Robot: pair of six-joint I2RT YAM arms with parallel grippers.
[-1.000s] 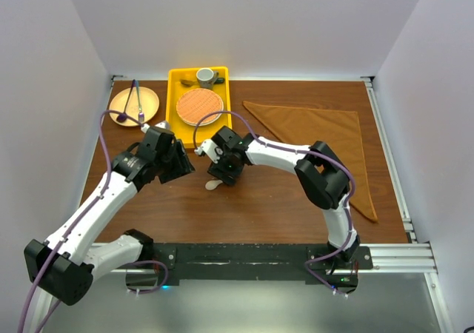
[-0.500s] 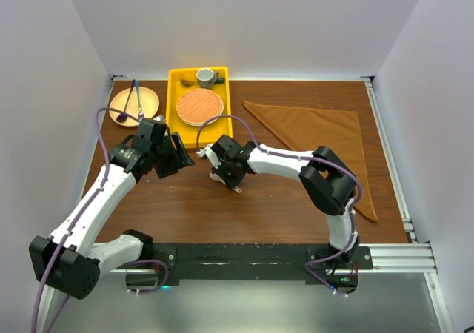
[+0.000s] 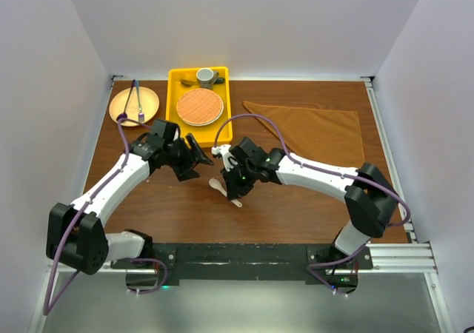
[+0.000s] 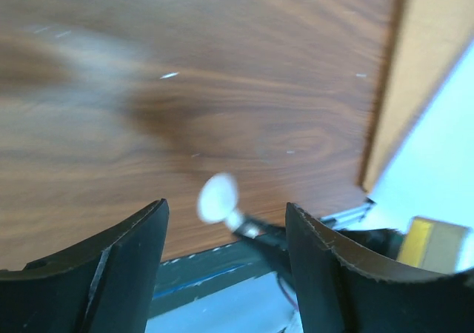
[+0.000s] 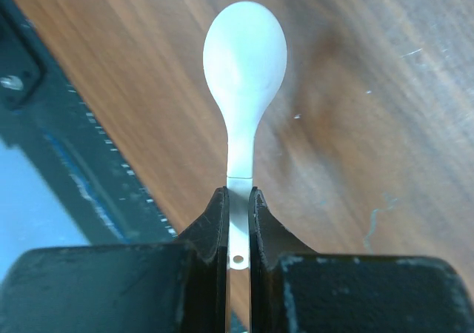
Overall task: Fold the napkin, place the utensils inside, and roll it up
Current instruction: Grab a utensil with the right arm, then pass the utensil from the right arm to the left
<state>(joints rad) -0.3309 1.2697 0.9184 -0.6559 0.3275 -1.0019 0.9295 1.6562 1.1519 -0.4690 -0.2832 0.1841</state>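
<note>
The napkin [image 3: 318, 129], rust-brown and folded into a triangle, lies at the right rear of the table. The utensil, a small cream spoon [image 5: 244, 52], is held by its handle end in my right gripper [image 5: 238, 207], which is shut on it. The bowl points away from the fingers over bare wood. From above, the spoon [image 3: 217, 186] and right gripper [image 3: 232, 192] are at the table's middle, left of the napkin. My left gripper [image 3: 198, 161] is open and empty just left of them, and its view shows the spoon [image 4: 218, 198] between its fingers [image 4: 126, 263], farther off.
A yellow tray [image 3: 174, 111] at the back holds a round orange woven mat [image 3: 200, 106] and a grey cup [image 3: 205, 76]. Left of it, a wooden plate [image 3: 133, 105] carries a purple spoon and a dark fork. The black base rail [image 3: 244, 255] runs along the near edge.
My right gripper shut on the spoon's handle, and its arm swung out to the right. My left gripper moved right toward the spoon and opened wider.
</note>
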